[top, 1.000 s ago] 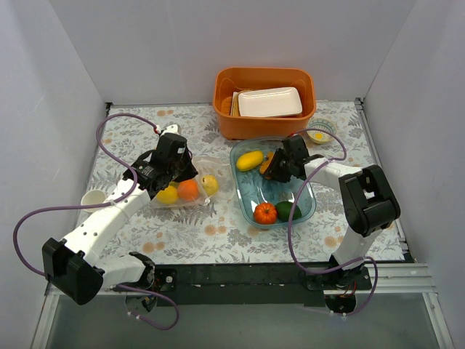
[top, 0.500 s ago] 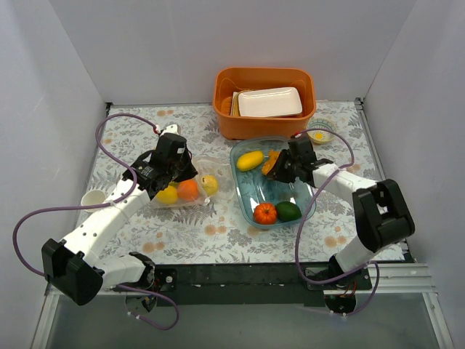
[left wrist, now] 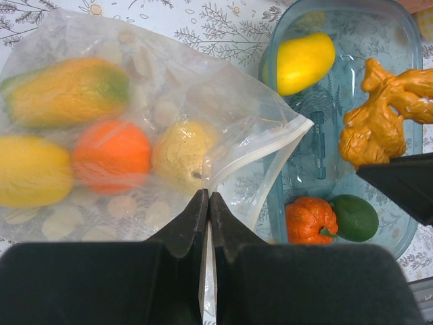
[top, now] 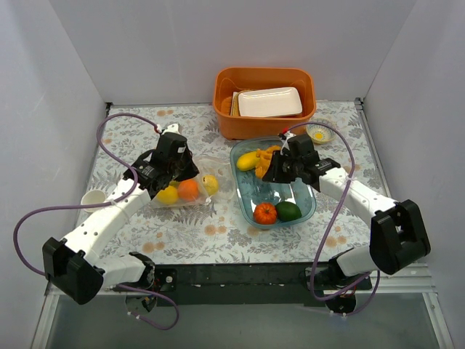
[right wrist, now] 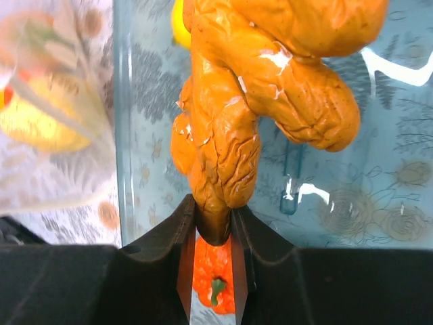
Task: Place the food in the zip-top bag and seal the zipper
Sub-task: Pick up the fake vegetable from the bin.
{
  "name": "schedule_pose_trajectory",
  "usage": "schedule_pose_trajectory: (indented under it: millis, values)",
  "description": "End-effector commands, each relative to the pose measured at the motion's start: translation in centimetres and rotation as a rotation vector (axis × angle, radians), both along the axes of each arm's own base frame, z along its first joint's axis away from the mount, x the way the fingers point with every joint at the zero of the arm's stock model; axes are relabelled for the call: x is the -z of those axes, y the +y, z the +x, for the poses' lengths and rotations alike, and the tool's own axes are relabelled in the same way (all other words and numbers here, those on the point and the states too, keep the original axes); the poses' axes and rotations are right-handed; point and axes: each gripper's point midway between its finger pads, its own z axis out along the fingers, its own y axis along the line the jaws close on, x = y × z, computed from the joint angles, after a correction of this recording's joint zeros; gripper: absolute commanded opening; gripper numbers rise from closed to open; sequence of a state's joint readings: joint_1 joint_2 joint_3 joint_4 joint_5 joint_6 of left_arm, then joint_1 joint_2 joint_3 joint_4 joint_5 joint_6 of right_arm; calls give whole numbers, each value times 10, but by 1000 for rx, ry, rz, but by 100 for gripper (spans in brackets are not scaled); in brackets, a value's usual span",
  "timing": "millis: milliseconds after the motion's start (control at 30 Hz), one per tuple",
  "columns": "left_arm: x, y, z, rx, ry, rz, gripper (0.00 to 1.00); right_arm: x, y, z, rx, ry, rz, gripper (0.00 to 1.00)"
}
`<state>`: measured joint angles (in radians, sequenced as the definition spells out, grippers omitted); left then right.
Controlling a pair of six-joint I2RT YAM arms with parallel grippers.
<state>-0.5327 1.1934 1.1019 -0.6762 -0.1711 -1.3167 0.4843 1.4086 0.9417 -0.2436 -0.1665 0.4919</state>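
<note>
Holding a knobbly orange food piece [right wrist: 257, 101] above the blue dish [left wrist: 318, 156], the right tool [right wrist: 213, 237] clamps its lower end.
The left tool [left wrist: 208, 203] is pinched tight on the zip-top bag [left wrist: 169, 88], which lies on the surface left of the dish with four foods inside; three more lie in the dish.

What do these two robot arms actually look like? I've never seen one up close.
Both the left arm and the right arm are slim, built from white tubular segments joined by chunky black housings. A loose lilac cable loops along each one. Each ends in matte black jaws that taper like wedges.
</note>
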Motion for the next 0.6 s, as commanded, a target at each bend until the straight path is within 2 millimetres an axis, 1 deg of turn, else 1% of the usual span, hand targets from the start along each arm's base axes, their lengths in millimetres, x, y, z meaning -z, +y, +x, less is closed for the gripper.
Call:
schedule_pose_trajectory:
  millis: [0,67,100,200,267,300,333,367,467,567]
  values:
    - [-9,-5,4,10,-17,-25,0,-32,18,-13,-171,-78,10,16]
    - [-9,-6,5,11,-17,-28,0,-33,20,-18,-224,-84,-5,16]
    - [-8,-6,5,12,-14,-27,0,-40,23,-18,-248,-99,-3,16]
    - [-8,-6,5,12,-14,-27,0,-45,25,-26,-331,-119,-33,16]
    - [-9,-6,6,11,-17,-24,0,-52,28,-29,-380,-132,-35,16]
    - [-9,-5,6,9,-17,-22,0,-51,28,-36,-426,-131,-54,16]
    - [-8,-6,6,10,-16,-20,0,-57,32,-39,-457,-142,-46,16]
    - [-9,-6,7,10,-17,-23,0,-56,33,-41,-477,-139,-57,16]
    - [-7,-7,7,16,-13,-24,0,-57,43,-53,-548,-145,-77,16]
    - [-8,-8,7,20,-12,-25,0,-55,64,-69,-631,-148,-79,15]
